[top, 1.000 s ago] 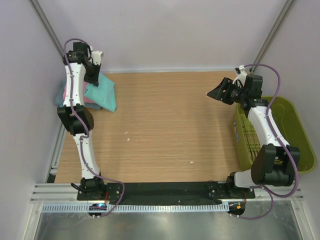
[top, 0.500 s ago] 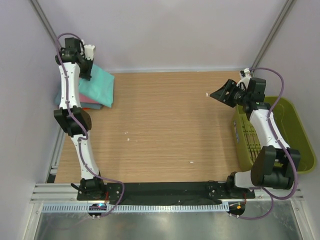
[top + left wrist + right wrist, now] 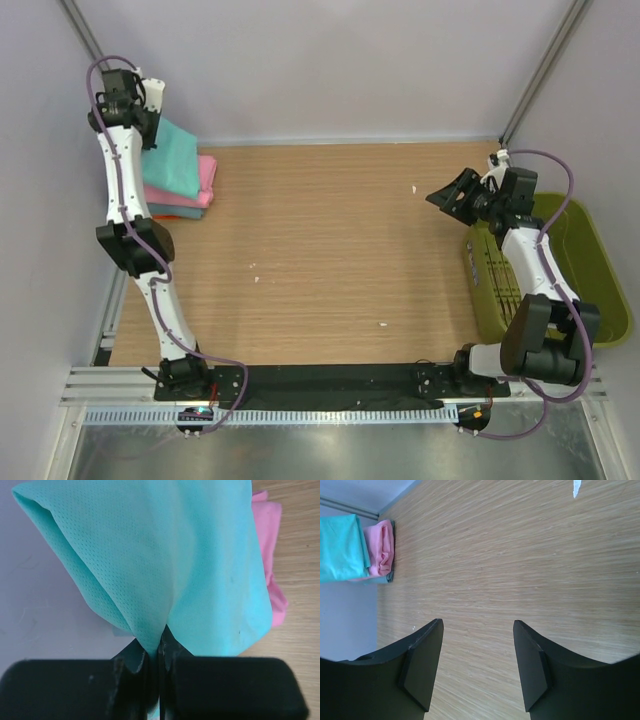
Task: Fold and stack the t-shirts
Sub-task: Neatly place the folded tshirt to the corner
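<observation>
While the left hand [image 3: 150, 92] reaches over the far left corner of the tabletop [image 3: 320, 260], we see from above that it pinches one edge of the teal-green t-shirt [image 3: 172, 160]. The folded cloth drapes down onto the pink t-shirt [image 3: 206, 180], and lower folded shirts [image 3: 168, 212] show at the near edge of the stack. We judge that the grip sits at the edge so the fold can be laid flat on top rather than dropped in a heap. The right hand [image 3: 452, 192] hovers over the far right of the tabletop, just beside the olive-green basket [image 3: 590, 250]. It carries nothing and is well apart from the stack, which leaves the left arm room.

In the left wrist view, we find the jaws pressed together on a gathered pleat of the teal-green t-shirt [image 3: 200, 555], the cloth fanning out from the pinch. The pink t-shirt [image 3: 270, 555] peeks out on its right, against the wood.

In the right wrist view, the fingers [image 3: 422, 670] stand wide with only bare wood between them. The stack sits small at the upper left, teal-green [image 3: 340, 545] beside pink [image 3: 380, 547].
</observation>
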`<control>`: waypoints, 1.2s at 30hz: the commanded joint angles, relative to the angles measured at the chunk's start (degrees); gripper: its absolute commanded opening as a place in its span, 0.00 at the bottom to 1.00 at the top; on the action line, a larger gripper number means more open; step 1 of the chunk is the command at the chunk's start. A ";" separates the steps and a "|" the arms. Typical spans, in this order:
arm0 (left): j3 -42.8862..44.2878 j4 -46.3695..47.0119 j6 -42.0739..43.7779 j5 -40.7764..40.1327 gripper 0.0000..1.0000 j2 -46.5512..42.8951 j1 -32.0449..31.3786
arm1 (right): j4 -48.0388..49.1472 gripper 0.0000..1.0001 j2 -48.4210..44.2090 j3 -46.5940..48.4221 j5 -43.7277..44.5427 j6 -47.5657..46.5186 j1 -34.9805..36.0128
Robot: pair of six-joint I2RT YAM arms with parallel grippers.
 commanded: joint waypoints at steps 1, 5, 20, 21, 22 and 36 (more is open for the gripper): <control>0.81 6.27 3.53 -5.33 0.00 -2.43 0.80 | 3.23 0.64 -3.23 -1.19 -1.04 1.69 -0.88; -8.76 21.43 8.43 -22.77 0.82 -4.09 -1.13 | 3.14 0.64 -4.19 -2.68 -1.22 2.13 -1.76; -26.09 28.27 -8.10 -34.80 1.00 -21.83 -27.58 | 0.19 0.69 -11.84 -3.76 -5.35 -5.55 -4.14; -26.35 26.25 -10.59 -28.95 1.00 -22.89 -28.55 | -2.11 0.70 -11.75 -2.00 -5.26 -8.30 -4.14; -26.79 23.01 -12.97 -25.94 1.00 -24.12 -29.95 | -7.27 0.72 -11.84 2.02 -4.22 -11.55 -4.05; -35.13 17.26 -28.38 -9.03 1.00 -32.57 -32.33 | -25.07 1.00 -11.14 23.77 31.50 -12.90 -0.53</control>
